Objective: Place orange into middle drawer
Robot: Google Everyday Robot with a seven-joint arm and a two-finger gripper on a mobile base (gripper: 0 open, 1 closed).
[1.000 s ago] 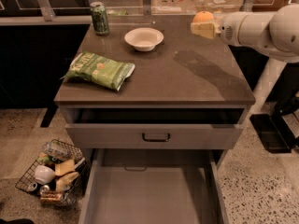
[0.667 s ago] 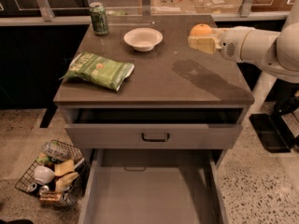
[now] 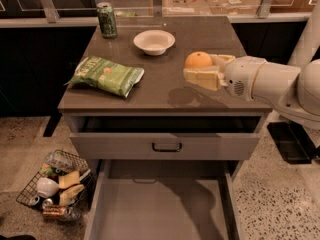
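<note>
The orange (image 3: 198, 60) is held in the gripper (image 3: 201, 69), whose cream-coloured jaws are clamped on it from either side, one in front of the fruit and one behind. Fruit and gripper are seen over the right part of the table (image 3: 150, 96), clear of its surface, and a round shadow is cast on the brown top just in front of them. The gripper is carried by a thick white arm (image 3: 272, 81) that reaches in from the right edge of the view. A white bowl (image 3: 154, 41) is set upright near the back middle of the table, to the left of the orange and apart from it. A green can (image 3: 106, 20) stands at the back left corner, and a green snack bag (image 3: 106, 76) lies flat on the left side. Under the top, a drawer with a grey front and a small black handle (image 3: 166, 146) is pulled out slightly. Below it, the middle drawer (image 3: 150, 214) is drawn far out toward the camera, its flat grey floor crossed by a shadow; the orange is well above and behind it. On the speckled floor to the left, a wire basket (image 3: 30, 194) filled with mixed items can be made out.
</note>
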